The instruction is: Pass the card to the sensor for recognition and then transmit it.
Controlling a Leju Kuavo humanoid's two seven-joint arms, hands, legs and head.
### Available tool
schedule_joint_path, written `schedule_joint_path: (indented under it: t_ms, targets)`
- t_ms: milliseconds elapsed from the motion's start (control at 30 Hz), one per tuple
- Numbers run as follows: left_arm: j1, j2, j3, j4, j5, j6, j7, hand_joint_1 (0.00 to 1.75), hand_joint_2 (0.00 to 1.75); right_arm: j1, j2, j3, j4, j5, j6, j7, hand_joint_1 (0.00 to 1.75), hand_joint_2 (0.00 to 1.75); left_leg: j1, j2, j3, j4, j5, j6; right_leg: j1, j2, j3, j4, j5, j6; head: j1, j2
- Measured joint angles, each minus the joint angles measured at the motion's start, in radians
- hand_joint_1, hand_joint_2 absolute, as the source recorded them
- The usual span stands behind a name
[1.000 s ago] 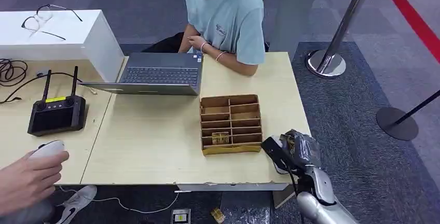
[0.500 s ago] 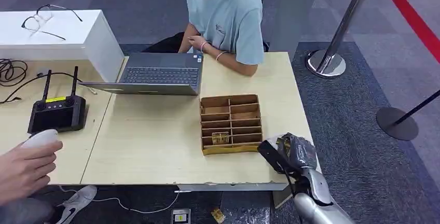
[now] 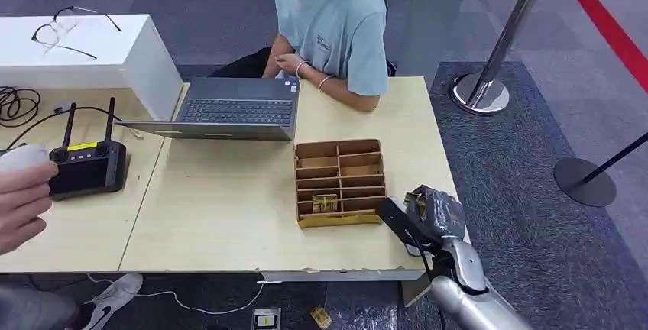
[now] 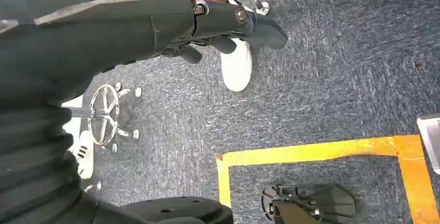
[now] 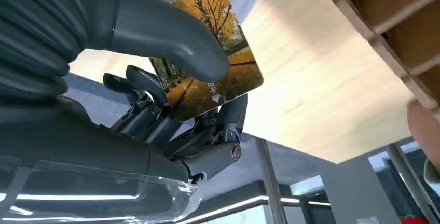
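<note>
The right hand [image 3: 428,219] grips the card [image 5: 207,73] beside the cardboard box [image 3: 340,183] (left hand [image 4: 228,24] curled, holding nothing); scanning and handover remain.

Lit evenly and brightly from above in the head view, casting only soft, short shadows on the bench [image 3: 229,215]. Blurring slightly at the person's hand [image 3: 19,196] on the left edge. Showing bright ceiling strips in the right wrist view, and glare on the clear plastic cover [image 5: 104,193].

floor: grey-blue carpet [image 3: 535,162] | furniture: light wood table [image 3: 229,208]
</note>
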Motion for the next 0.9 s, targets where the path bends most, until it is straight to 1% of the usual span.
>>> schedule_joint_path:
  t_ms: [167,433,700,900]
  targets:
    - [0.0,0.0,0.0,0.0,0.001,0.0,-0.012,0.0,1.75,-0.024,-0.006,0.0,-0.039,-0.006,0.013,0.002,1.75,1.75,0.0,0.0,0.0,0.0,0.0,0.0,0.0,0.0,0.0,0.0,0.0,0.0,0.0,0.0]
    - [0.0,-0.001,0.0,0.0,0.003,0.0,-0.015,0.0,1.75,-0.054,-0.013,0.001,-0.106,-0.005,0.028,0.002,1.75,1.75,0.0,0.0,0.0,0.0,0.0,0.0,0.0,0.0,0.0,0.0,0.0,0.0,0.0,0.0]
    - [0.0,0.0,-0.01,0.0,-0.004,0.002,-0.015,0.0,1.75,-0.098,-0.011,0.01,-0.167,-0.009,0.049,0.006,1.75,1.75,0.0,0.0,0.0,0.0,0.0,0.0,0.0,0.0,0.0,0.0,0.0,0.0,0.0,0.0]
    - [-0.001,0.0,-0.019,0.0,-0.009,0.0,-0.021,0.0,1.75,-0.146,-0.002,0.026,-0.187,-0.007,0.072,0.0,1.75,1.75,0.0,0.0,-0.001,0.0,0.0,0.0,0.0,0.0,0.0,0.0,0.0,0.0,0.0,0.0]
